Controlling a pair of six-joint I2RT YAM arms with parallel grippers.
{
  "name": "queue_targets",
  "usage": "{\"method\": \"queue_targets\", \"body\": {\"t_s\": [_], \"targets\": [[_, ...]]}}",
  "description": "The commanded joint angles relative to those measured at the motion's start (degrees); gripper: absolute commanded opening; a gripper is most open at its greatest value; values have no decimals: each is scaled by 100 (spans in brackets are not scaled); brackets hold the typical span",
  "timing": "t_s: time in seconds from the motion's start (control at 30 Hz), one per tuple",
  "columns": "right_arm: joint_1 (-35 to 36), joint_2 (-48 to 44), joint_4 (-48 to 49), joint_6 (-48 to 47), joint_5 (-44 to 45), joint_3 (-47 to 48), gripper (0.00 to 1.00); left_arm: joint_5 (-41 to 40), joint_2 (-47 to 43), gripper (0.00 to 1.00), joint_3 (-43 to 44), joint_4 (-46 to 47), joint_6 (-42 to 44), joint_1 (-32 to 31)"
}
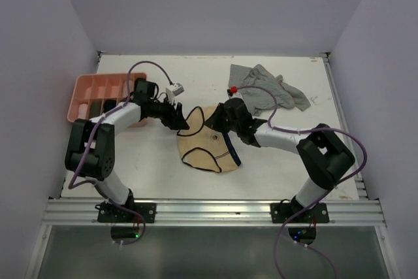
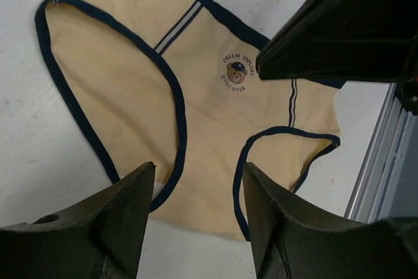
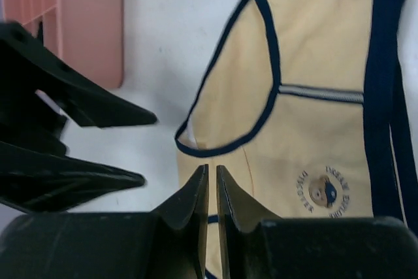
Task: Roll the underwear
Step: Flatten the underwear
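Note:
A beige underwear with dark blue trim and a small bear print (image 1: pixel 208 145) lies flat in the middle of the table. It also shows in the left wrist view (image 2: pixel 130 83) and the right wrist view (image 3: pixel 313 122). My left gripper (image 1: pixel 181 121) is open and empty, low over the garment's crotch edge between the leg openings (image 2: pixel 196 181). My right gripper (image 1: pixel 214 121) faces it from the other side. In the right wrist view it (image 3: pixel 211 174) is shut with nothing between the fingers, just above the fabric near a leg opening. A heap of grey underwear (image 1: pixel 269 93) lies at the back right.
A pink compartment tray (image 1: pixel 96 95) stands at the back left, with something dark in one compartment; its edge shows in the right wrist view (image 3: pixel 85 17). A metal rail (image 2: pixel 375 155) runs along the table's side. Purple cables loop over both arms.

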Motion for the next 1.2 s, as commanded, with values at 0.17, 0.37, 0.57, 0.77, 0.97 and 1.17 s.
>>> {"method": "queue_targets", "body": {"t_s": [0.17,0.37,0.57,0.77,0.97,1.17], "targets": [[-491,855,-491,-920,-713,503,9,137,249,59,-109,45,-91,-38],[-675,821,-648,-859,-248,55,4,-275,696,57,23,-78,59,-161],[-781,5,-825,-112,656,-815,0,-127,1049,57,409,27,59,-196],[-790,-866,-782,495,1089,-1510,0,58,1032,57,647,124,24,-205],[-790,-1500,-419,-84,238,-1335,14,620,391,57,86,386,-318,-318],[-772,-1579,-588,-190,-572,-1281,12,840,196,56,-398,1194,-1240,-757]]}}
